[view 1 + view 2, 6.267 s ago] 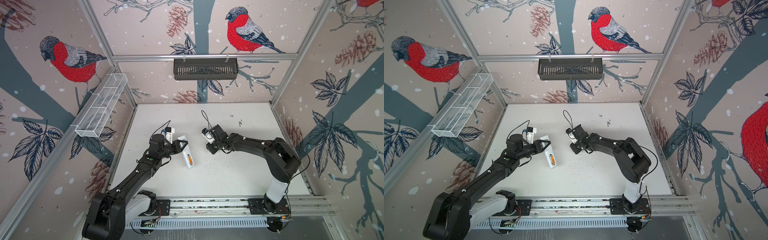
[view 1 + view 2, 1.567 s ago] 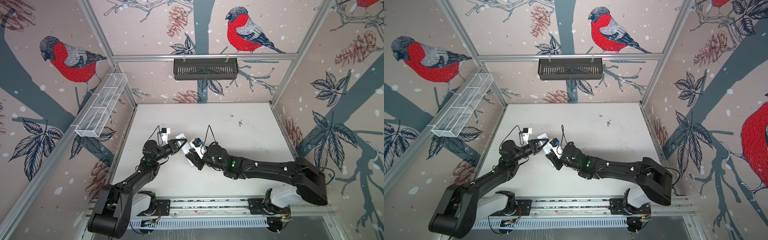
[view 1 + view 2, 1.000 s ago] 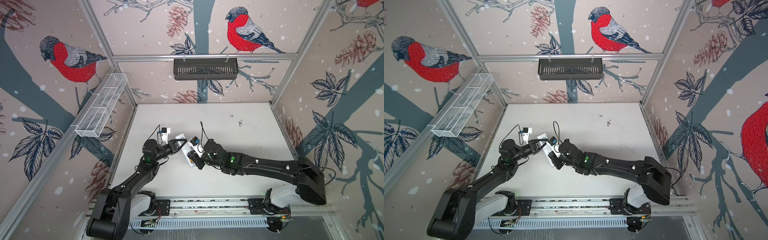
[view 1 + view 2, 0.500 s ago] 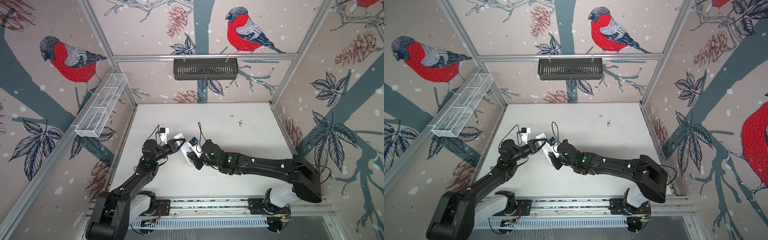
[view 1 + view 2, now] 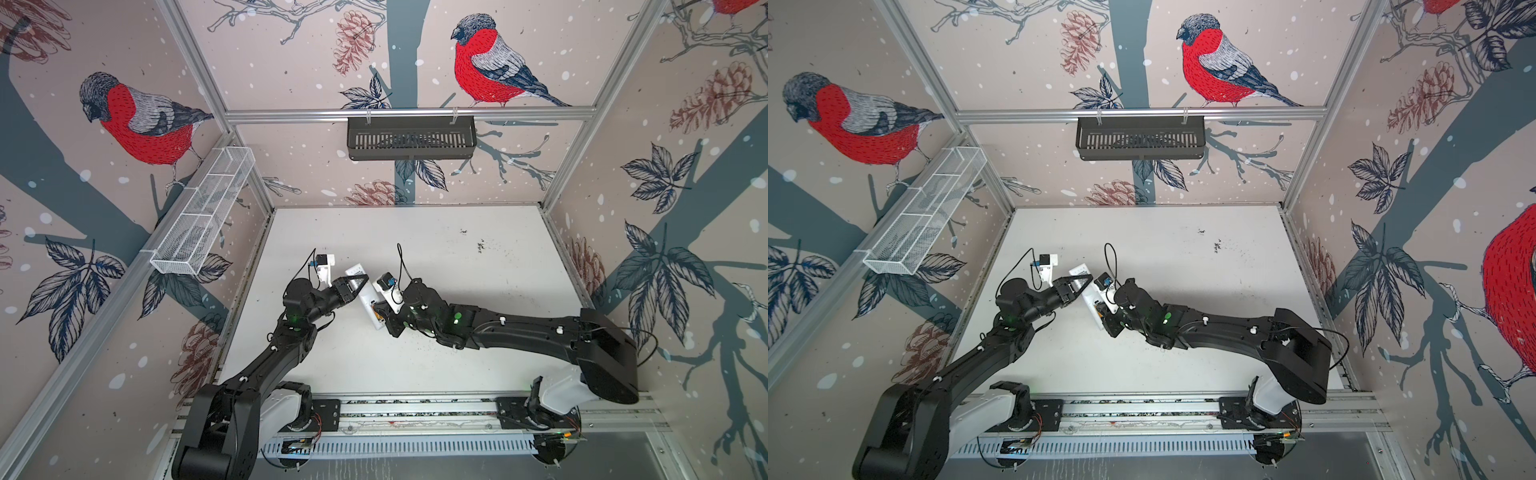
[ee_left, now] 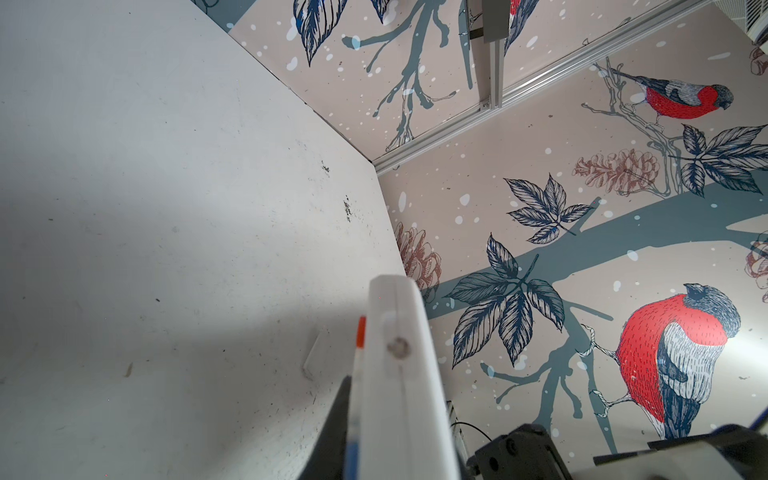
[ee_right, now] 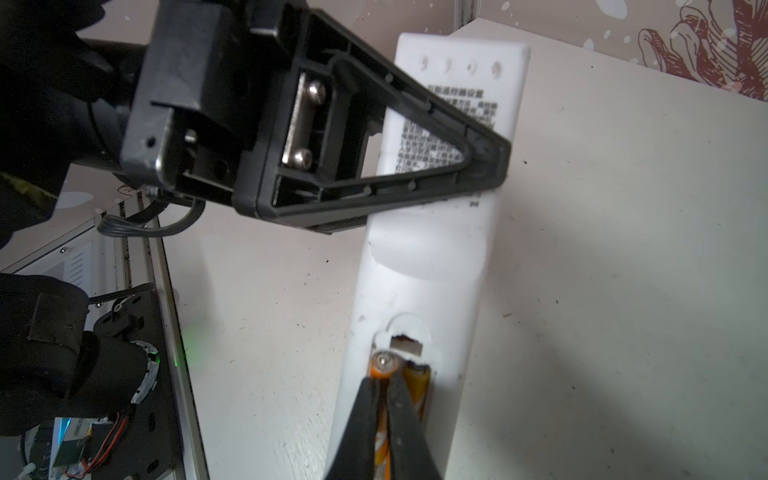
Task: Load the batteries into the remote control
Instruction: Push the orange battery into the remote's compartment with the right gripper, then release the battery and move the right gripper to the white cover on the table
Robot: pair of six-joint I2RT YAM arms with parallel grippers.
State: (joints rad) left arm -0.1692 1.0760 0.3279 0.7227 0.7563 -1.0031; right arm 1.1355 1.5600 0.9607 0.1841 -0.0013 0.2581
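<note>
Gripping the remote control (image 7: 419, 270) — left gripper (image 5: 360, 280); right gripper (image 7: 382, 384) closed atop one battery (image 7: 383, 362).

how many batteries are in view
2. Both lie side by side in the open back of the remote control: one battery under the shut right gripper, the second battery beside it. None seen elsewhere; some could be hidden.

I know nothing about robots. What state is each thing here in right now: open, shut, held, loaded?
remote control: back facing up, gripped at the end away from its battery bay, which is uncovered.
batteries: both lying side by side in the bay.
left gripper: shut on the remote control.
right gripper: shut, tips down on one battery.
small white piece: lying loose on the table.
</note>
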